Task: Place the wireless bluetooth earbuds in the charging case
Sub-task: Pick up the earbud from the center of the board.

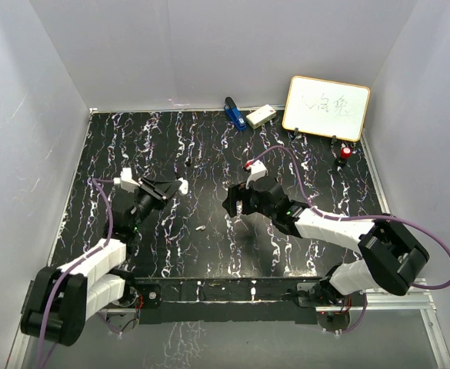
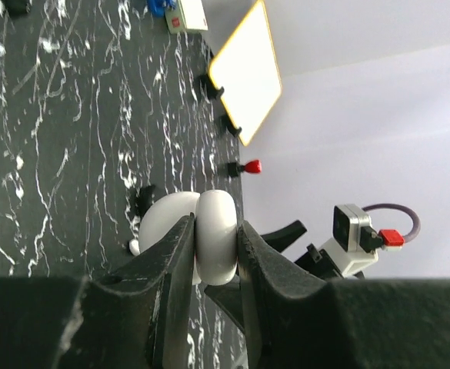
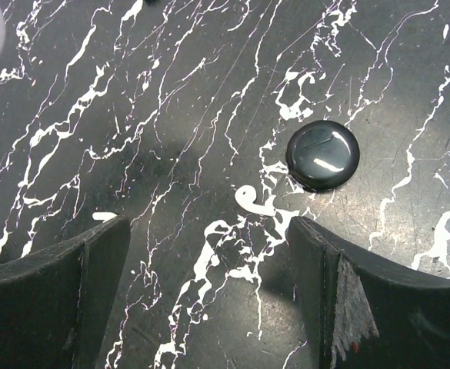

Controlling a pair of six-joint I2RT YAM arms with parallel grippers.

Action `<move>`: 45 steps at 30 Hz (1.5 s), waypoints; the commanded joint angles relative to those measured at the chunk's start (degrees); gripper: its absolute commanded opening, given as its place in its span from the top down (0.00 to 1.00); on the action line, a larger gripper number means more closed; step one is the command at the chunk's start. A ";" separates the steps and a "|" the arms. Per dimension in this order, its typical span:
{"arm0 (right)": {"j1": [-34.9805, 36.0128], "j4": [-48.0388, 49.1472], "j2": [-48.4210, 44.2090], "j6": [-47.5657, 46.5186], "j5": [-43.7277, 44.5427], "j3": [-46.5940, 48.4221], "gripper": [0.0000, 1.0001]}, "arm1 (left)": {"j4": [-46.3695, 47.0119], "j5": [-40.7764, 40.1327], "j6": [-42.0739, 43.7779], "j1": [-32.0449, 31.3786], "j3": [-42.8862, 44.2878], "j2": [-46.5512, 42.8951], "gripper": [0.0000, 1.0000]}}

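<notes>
The left gripper (image 2: 213, 228) is clamped on the charging case (image 2: 171, 217), its two dark fingers pressing on a smooth white shell that shows as two rounded lobes meeting at a crease. Its inside faces away from the left wrist camera, so whether anything sits in it cannot be told. The right gripper (image 3: 208, 231) hangs over the black marbled table (image 1: 132, 138) with its fingers spread wide and nothing between them. In the top view one of the wireless bluetooth earbuds (image 1: 199, 228) lies on the table between the two arms, at about 8 o'clock from the right gripper (image 1: 232, 209) and between 4 and 5 o'clock from the left gripper (image 1: 175, 187), apart from both. It is a tiny, short white sliver, and too small there to show its shape. In the right wrist view a glossy black disc (image 3: 322, 154) lies at about 2 o'clock from the finger gap. Near it a small white curl and a short white fleck by the other fingertip cannot be told from the table's white veins. A second earbud cannot be picked out with certainty. At the table's far edge, around 1 o'clock, stands a whiteboard (image 1: 326, 108).
</notes>
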 commanded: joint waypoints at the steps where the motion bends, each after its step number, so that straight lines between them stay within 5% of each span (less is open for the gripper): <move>1: 0.28 0.76 -1.65 0.10 -1.49 0.73 0.19 | 20.09 8.89 -9.00 1.30 -3.29 5.01 1.00; 6: 0.37 -0.01 -2.37 0.18 -2.23 0.03 0.19 | 35.57 12.22 -13.85 2.09 -6.19 11.12 1.00; 11: 0.59 -1.16 -3.44 -0.19 -2.48 -0.50 0.20 | 39.93 11.67 -14.97 2.22 -9.45 11.32 1.00; 27: 5.07 -5.76 0.38 -2.42 -0.39 3.35 0.26 | 2.39 -1.65 -15.33 2.64 -11.28 -13.56 1.00; 39: 11.04 -2.14 10.64 -0.02 0.51 8.37 0.37 | 36.73 6.13 -25.22 2.97 -12.26 12.38 1.00; 45: 12.42 -0.20 13.45 0.41 0.59 9.76 0.42 | 37.90 7.23 -26.01 3.02 -12.27 13.37 1.00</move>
